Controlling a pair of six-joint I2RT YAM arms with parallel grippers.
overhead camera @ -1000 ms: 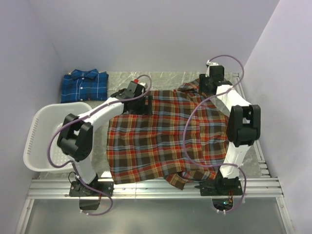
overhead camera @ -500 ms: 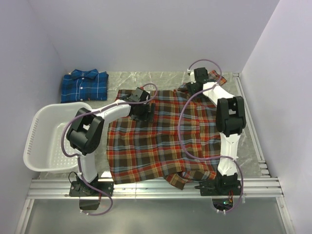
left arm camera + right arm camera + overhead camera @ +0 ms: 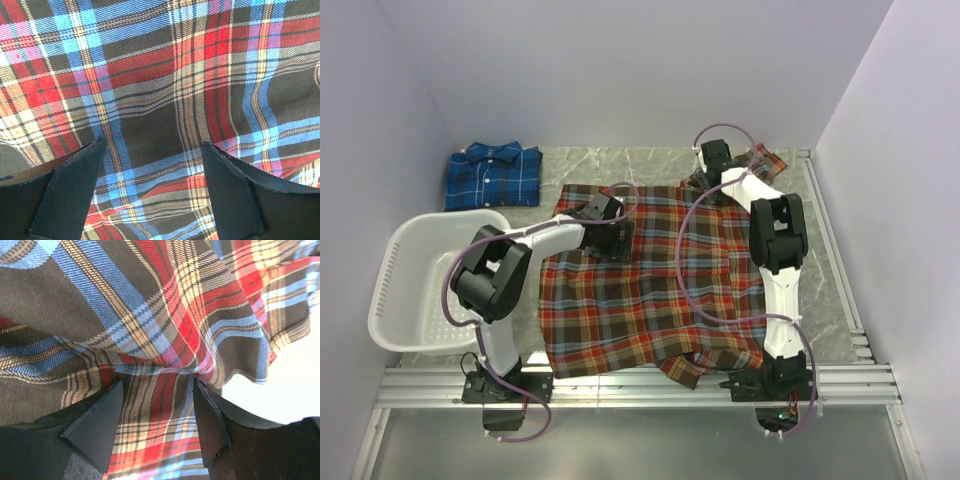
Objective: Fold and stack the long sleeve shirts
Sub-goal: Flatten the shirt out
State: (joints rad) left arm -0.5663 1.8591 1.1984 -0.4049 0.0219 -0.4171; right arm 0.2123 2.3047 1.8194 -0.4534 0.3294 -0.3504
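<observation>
- The left tool [image 3: 152,145] is held spread wide, its dark fingers [image 3: 75,190] poised just over flat cloth with nothing caught between them. It appears to be placed there so that the far left part of the garment can be gripped or pressed.
- The right tool [image 3: 157,382] is also spread, but a raised ridge of cloth is gathered between its tips. No firm pinch is shown, so a grasp is judged to be only in preparation.
- Beneath both tools, the red-orange plaid cloth shirt with brown and blue checks [image 3: 650,290] is laid open across the middle of the marbled table [image 3: 835,290]. One sleeve [image 3: 767,158] is seen poking out beyond the right tool at the far side, presumably to be folded inward.
- The blue plaid cloth shirt with white lines [image 3: 493,175] lies already folded in the far left corner, well apart, where it can serve as the base of the stack.
- The white slotted plastic basket [image 3: 395,265] stands at the left, beside the left arm.
</observation>
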